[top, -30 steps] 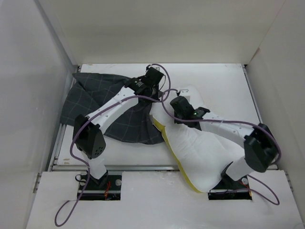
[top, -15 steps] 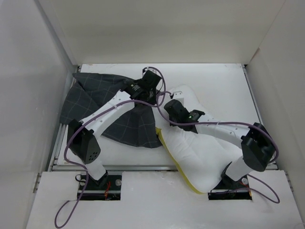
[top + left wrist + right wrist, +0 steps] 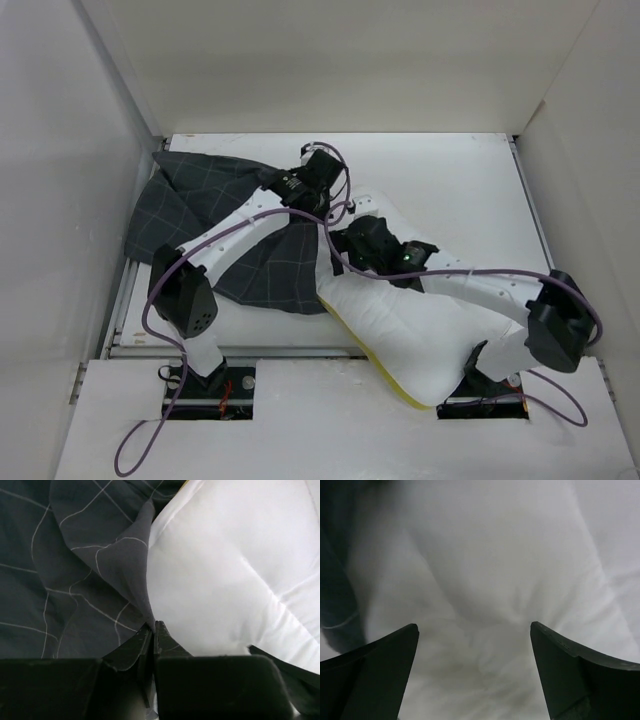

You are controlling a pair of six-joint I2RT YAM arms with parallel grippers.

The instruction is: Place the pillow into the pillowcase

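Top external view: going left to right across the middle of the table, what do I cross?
pillowcase → pillow → bare table

My left arm (image 3: 240,225) reaches forward from a bent elbow. At its end, the left gripper (image 3: 153,630) has both fingers pinched tight together on a fold of the pillowcase (image 3: 100,570). My right arm (image 3: 480,285) extends across toward the left wrist, with its elbow out to the right. The right gripper (image 3: 474,627) has its fingers spread wide, tips pointing onto the pillow (image 3: 485,555), gripping nothing.
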